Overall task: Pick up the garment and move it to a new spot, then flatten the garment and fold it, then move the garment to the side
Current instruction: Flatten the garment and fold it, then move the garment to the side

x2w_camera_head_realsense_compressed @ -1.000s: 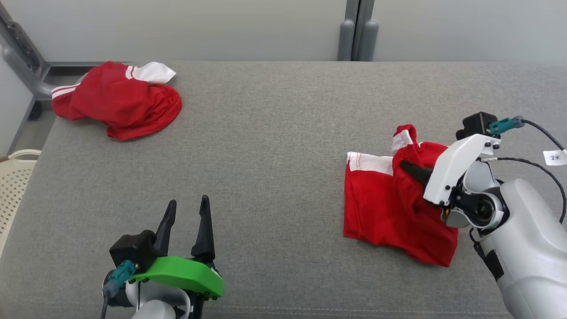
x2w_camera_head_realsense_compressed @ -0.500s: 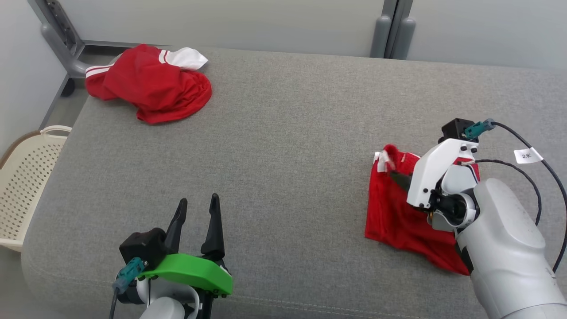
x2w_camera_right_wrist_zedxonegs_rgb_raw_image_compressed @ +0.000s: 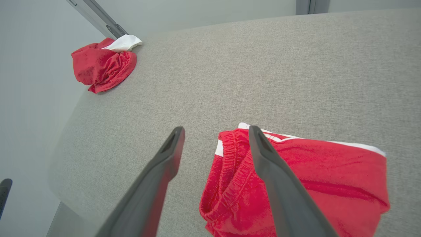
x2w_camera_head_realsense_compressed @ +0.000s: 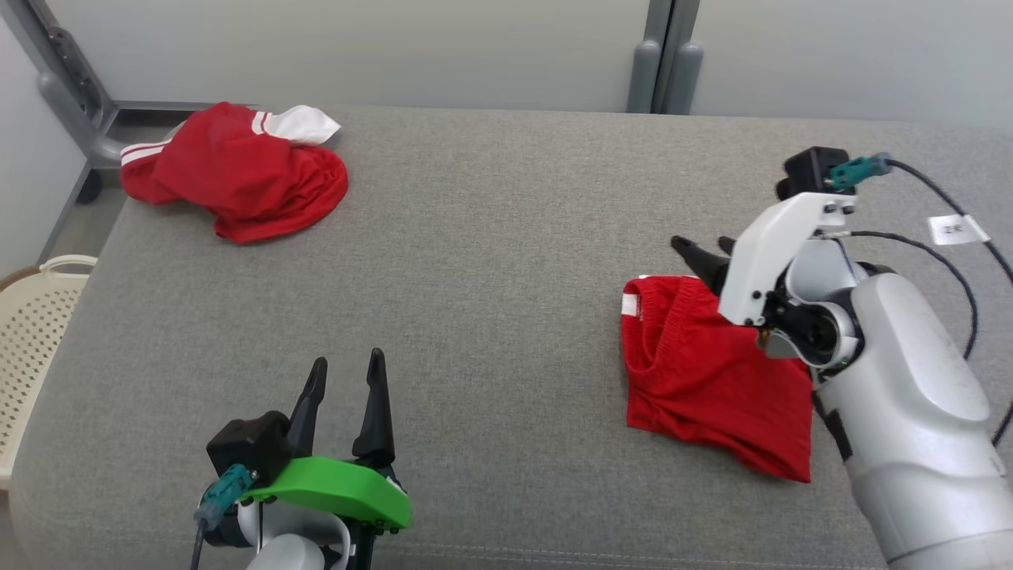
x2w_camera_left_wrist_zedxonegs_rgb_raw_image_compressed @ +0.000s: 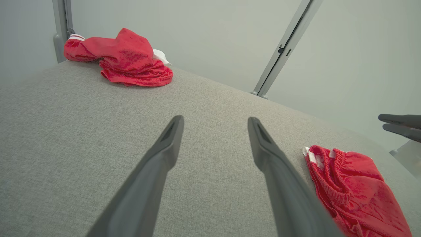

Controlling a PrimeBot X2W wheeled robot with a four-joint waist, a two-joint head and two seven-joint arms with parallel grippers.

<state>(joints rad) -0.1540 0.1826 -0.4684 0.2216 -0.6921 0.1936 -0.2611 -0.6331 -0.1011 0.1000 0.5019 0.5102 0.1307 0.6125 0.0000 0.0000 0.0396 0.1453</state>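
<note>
A folded red garment (x2w_camera_head_realsense_compressed: pixel 712 380) with a white-trimmed waistband lies flat on the right side of the grey table (x2w_camera_head_realsense_compressed: pixel 491 277); it also shows in the left wrist view (x2w_camera_left_wrist_zedxonegs_rgb_raw_image_compressed: pixel 355 177) and right wrist view (x2w_camera_right_wrist_zedxonegs_rgb_raw_image_compressed: pixel 329 177). My right gripper (x2w_camera_head_realsense_compressed: pixel 703 245) hovers open just above its far edge, holding nothing (x2w_camera_right_wrist_zedxonegs_rgb_raw_image_compressed: pixel 216 130). Its fingers (x2w_camera_left_wrist_zedxonegs_rgb_raw_image_compressed: pixel 398 123) enter the left wrist view from the right. My left gripper (x2w_camera_head_realsense_compressed: pixel 347 362) rests open and empty near the table's front edge (x2w_camera_left_wrist_zedxonegs_rgb_raw_image_compressed: pixel 215 120), well left of the garment.
A second red and white garment (x2w_camera_head_realsense_compressed: pixel 237 178) lies crumpled at the table's far left corner (x2w_camera_left_wrist_zedxonegs_rgb_raw_image_compressed: pixel 128 59) (x2w_camera_right_wrist_zedxonegs_rgb_raw_image_compressed: pixel 102 65). A cream perforated basket (x2w_camera_head_realsense_compressed: pixel 32 332) stands on the floor beyond the left edge. Grey metal posts (x2w_camera_head_realsense_compressed: pixel 665 59) rise behind the table.
My right gripper has opened, let go of the folded garment and risen off it; the cloth now lies flat. The head camera has shifted. The left arm has stayed put.
</note>
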